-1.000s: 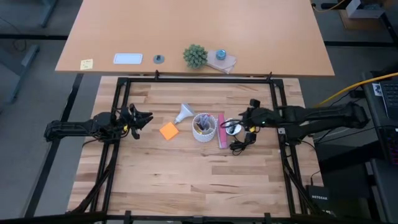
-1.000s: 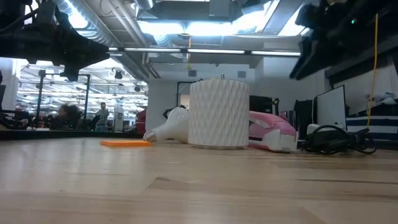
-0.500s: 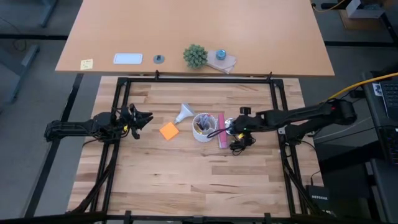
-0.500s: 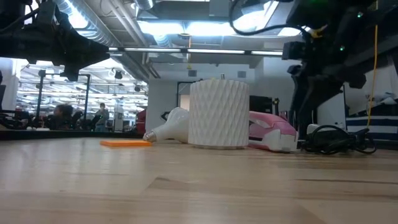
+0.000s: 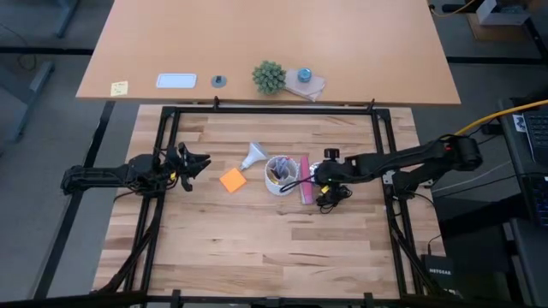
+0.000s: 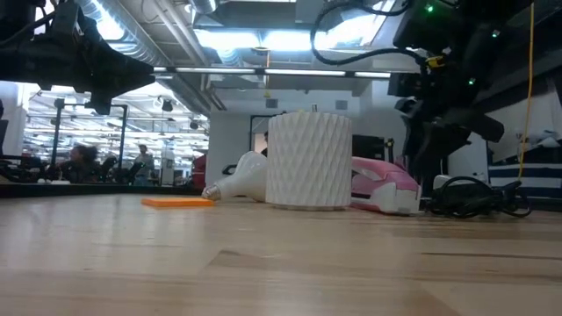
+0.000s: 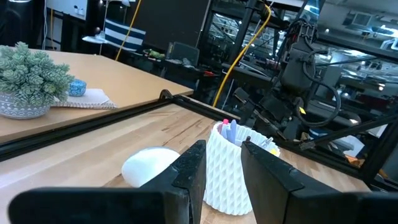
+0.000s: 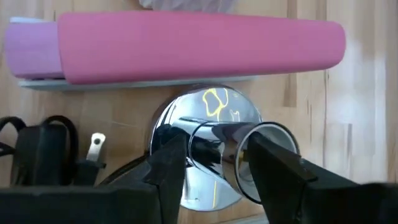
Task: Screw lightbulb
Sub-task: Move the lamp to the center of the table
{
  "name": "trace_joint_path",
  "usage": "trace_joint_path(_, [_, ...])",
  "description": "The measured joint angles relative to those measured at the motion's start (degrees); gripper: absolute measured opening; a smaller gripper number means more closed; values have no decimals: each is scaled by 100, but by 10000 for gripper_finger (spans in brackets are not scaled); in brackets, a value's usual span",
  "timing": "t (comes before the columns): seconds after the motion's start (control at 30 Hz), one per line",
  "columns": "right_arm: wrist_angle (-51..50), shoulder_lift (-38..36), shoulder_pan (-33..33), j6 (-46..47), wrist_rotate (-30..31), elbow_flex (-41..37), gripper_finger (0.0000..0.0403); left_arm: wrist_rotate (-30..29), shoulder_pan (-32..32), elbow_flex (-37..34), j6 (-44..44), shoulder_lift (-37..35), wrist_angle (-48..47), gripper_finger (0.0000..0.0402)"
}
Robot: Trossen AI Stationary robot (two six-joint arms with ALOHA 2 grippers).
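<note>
right hand (image 5: 315, 177) lowered, lightbulb (image 5: 253, 155) lying flat

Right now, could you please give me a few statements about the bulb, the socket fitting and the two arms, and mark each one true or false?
1. The lightbulb lies on its side on the table, beside the white cup. True.
2. The right gripper is over the silvery fitting, jaws on either side of its socket tube. True.
3. The left gripper holds the lightbulb. False: it waits near the table's left edge, holding nothing.
4. The orange sticky note lies on top of the pink case. False: it lies on the table, on the cup's other side.
5. The lightbulb is screwed into the fitting. False: the cup stands between them.
</note>
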Motion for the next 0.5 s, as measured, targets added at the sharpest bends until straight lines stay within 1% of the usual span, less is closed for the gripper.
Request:
trace_joint_path(0.1, [-30,28,-4,-7,-136,-2,124,1,0,0,0,0,-2,93])
trace_joint_path(0.2, [-32,22,-3,45,-242,2,79,2,0,0,-1,1,-4,93])
trace_joint_path(0.33, [-24,8,-2,402,-556,17,26,2,0,0,-2,2,-13,93])
trace_joint_path(0.5, [-2,10,3,618,-1305,15,23,2,0,1,-2,2,-20,93])
